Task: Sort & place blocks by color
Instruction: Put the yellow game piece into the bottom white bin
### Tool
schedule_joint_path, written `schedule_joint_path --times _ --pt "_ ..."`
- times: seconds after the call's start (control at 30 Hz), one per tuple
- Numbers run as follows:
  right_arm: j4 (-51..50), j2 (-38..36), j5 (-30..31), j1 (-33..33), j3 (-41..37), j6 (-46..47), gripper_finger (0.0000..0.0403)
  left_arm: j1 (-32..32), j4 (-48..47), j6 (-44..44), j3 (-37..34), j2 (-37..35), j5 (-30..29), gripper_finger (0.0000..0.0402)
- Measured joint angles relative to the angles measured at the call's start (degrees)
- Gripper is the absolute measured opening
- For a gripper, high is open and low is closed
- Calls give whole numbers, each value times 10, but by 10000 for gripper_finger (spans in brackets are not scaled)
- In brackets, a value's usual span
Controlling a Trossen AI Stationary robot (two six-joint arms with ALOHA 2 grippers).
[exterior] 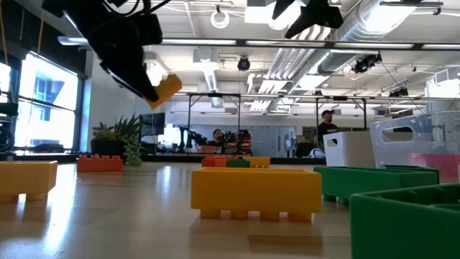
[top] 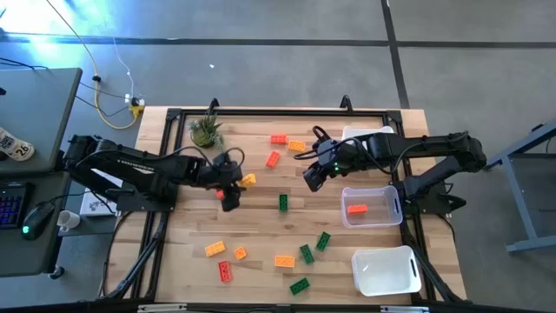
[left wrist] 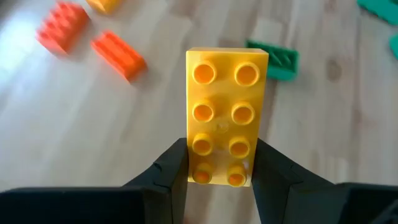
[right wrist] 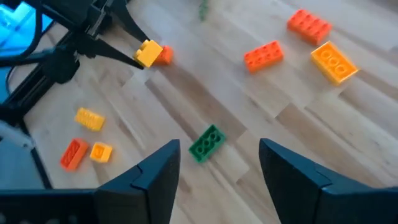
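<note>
One yellow block (left wrist: 226,116) sat pinched in the left gripper (left wrist: 219,167) above the pale wood table (top: 261,222). Right gripper (right wrist: 217,163) hung wide, empty, a green block (right wrist: 206,143) beneath. Ducted ceiling behind; little legible writing.

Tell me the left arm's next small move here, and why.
Probably carry the yellow brick toward the middle of the table, to meet the right gripper. The left gripper is shut on it, lifted clear of the table, while only a red-orange brick lies in the middle bin. The right gripper hangs open over a green brick.
</note>
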Motion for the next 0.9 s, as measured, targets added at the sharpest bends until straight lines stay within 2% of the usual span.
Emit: schedule_joint_path --times 0.2,0.47,0.73,0.9 --pt "16 0 -5 -22 0 55 237 56 39 72 7 0 40 111" --pt "125 0 -6 -60 0 66 240 99 55 212 58 0 40 111" --pt "256 31 -7 -73 0 63 240 120 54 278 107 6 31 111" --pt "297 60 -10 -76 0 54 240 120 45 295 135 26 20 111"
